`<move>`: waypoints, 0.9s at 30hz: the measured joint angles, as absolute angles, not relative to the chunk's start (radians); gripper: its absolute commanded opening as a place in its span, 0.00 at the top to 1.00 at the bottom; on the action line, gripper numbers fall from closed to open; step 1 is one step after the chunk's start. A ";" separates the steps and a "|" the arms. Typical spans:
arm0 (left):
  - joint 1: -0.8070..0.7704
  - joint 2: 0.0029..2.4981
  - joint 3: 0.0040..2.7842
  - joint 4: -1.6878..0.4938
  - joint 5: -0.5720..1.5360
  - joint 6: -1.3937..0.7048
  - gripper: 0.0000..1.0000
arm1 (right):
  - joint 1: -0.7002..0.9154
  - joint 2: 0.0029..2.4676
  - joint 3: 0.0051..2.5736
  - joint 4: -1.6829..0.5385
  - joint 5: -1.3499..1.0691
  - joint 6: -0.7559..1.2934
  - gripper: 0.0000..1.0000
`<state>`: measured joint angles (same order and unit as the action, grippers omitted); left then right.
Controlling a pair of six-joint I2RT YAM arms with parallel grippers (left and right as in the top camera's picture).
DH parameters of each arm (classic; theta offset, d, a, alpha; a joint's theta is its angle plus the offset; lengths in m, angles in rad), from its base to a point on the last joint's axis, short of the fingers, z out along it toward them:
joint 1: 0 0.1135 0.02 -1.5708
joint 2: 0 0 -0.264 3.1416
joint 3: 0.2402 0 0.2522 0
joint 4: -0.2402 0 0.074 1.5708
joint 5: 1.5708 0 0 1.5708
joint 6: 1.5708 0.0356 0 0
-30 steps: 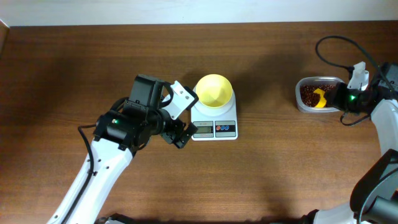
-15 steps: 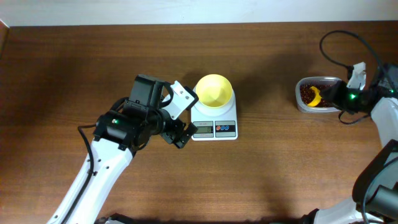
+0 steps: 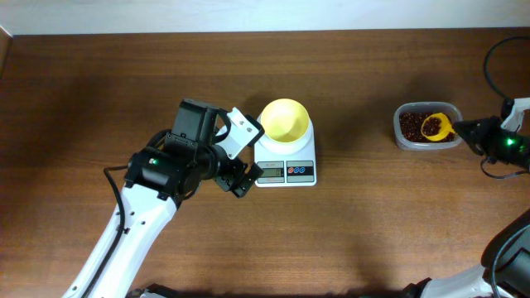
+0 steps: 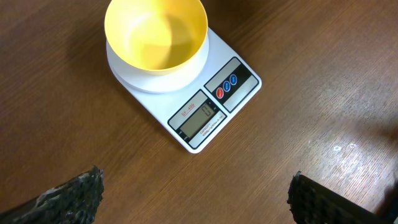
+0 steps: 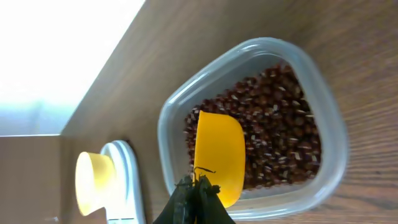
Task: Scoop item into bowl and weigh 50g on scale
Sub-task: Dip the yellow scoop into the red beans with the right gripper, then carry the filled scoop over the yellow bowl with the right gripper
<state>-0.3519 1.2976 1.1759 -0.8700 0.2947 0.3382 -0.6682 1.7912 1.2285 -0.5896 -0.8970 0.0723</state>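
Empty round pale-yellow plastic bowl (image 3: 286,120) atop white rectangular scale (image 3: 286,170), awaiting reddish-brown beans (image 3: 409,124). Well right of scale, right pincer (image 3: 468,131) grips yellow scoop (image 3: 434,126) over clear plastic tub (image 3: 398,136). Idle left pincer (image 3: 246,157) open beside scale.

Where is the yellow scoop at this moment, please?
In the overhead view the yellow scoop is at the far right of the table, over the beans in the clear tub, held by the right tool.

Overhead straight down; left wrist nearer, downward; scale (image 4: 199,118) in both
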 measured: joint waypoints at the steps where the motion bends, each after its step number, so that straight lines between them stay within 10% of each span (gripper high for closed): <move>1: -0.352 1.298 1.176 -0.870 0.295 0.338 0.01 | -0.674 1.791 1.229 -0.590 -0.926 0.073 0.96; 27: -0.352 1.298 1.176 -0.870 0.295 0.338 0.02 | -0.780 1.791 1.229 -0.587 -1.424 0.214 0.96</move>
<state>-0.3519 1.2976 1.1759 -0.8700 0.2947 0.3382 -0.7795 1.7912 1.2285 -0.5865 -1.4239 0.2142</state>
